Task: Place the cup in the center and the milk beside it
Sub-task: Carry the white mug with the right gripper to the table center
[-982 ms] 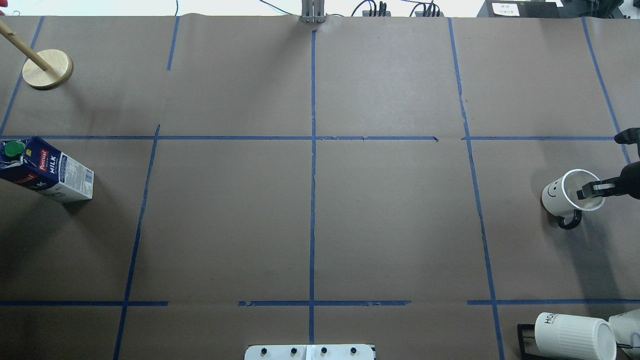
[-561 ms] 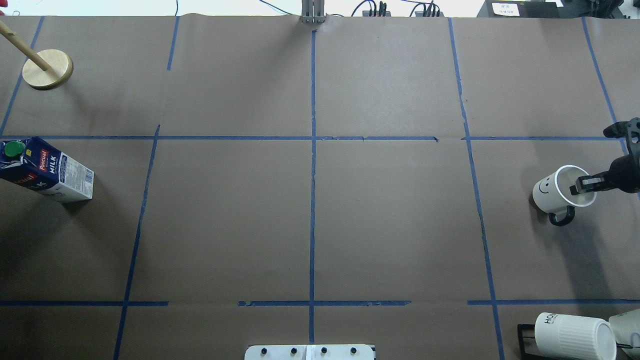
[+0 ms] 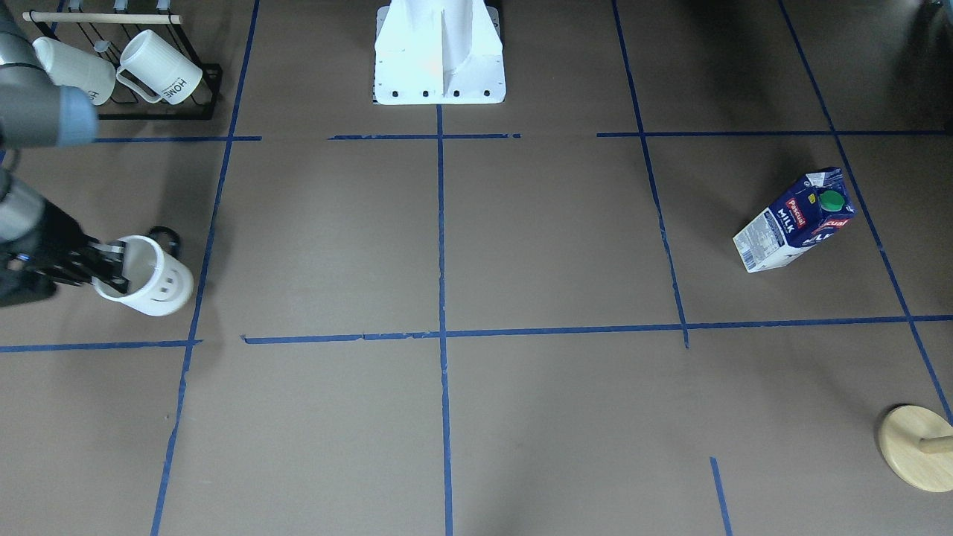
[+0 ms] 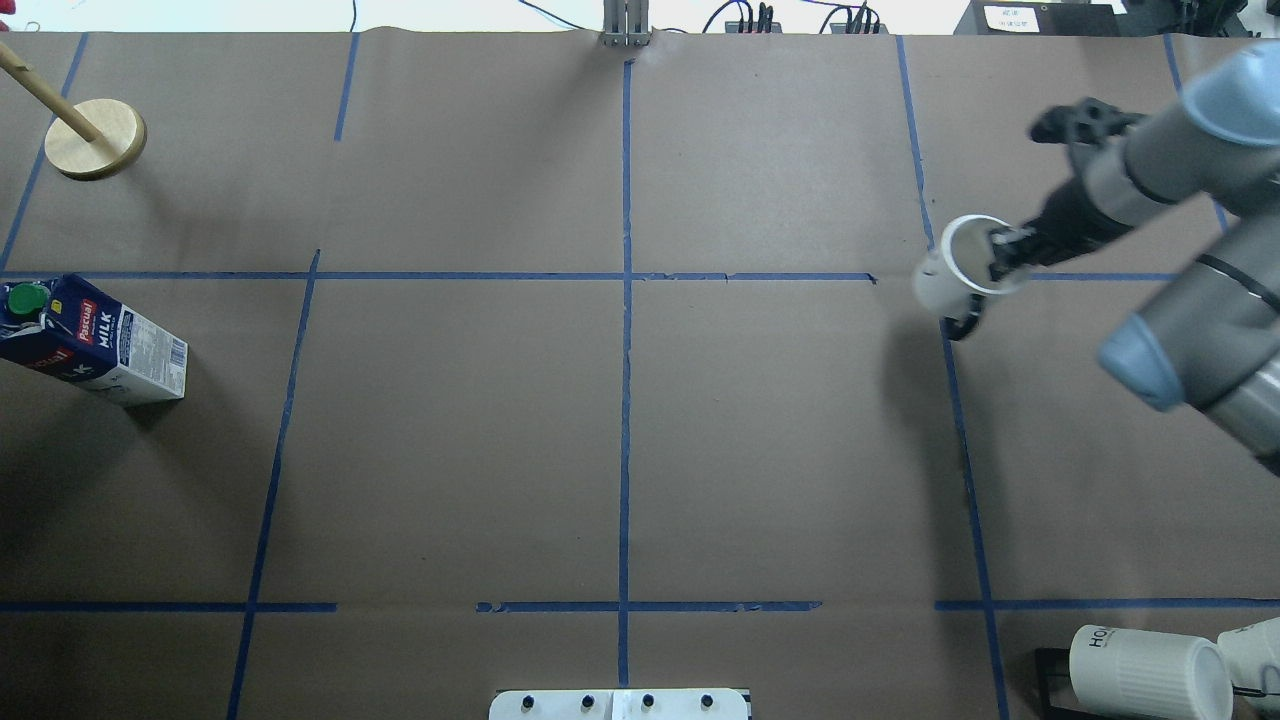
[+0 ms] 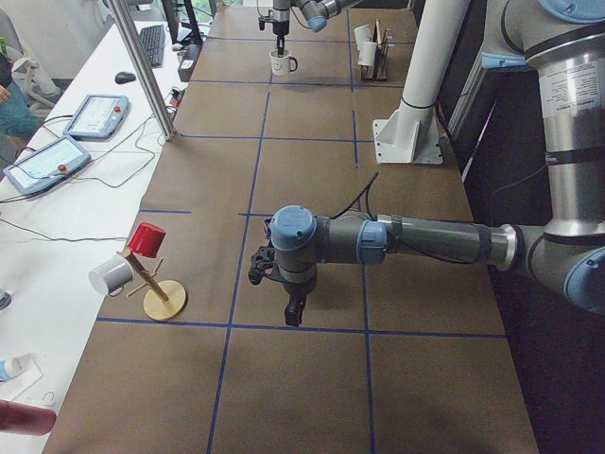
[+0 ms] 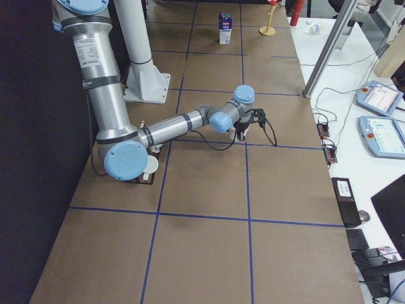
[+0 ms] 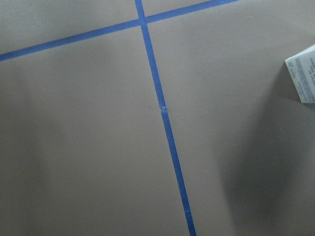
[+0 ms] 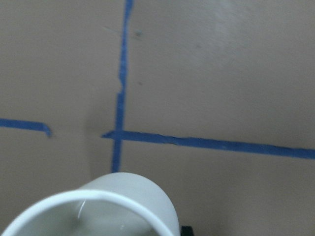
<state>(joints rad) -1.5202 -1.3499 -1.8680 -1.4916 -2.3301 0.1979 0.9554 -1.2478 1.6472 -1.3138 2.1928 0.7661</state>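
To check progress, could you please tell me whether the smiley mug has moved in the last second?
Yes. Overhead, the smiley mug, in the right claw, went left and farther away, reaching the blue tape line.

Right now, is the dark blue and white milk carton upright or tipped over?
Upright: the blue milk carton stands on its base, green cap on top.

Robotics laboratory, paper-covered table (image 4: 800, 450) gridded in blue tape (image 4: 625, 400), white robot pedestal (image 3: 439, 52), teach pendants (image 6: 381, 136) on side bench (image 5: 76, 222) (power cables (image 4: 760, 17) at rear).
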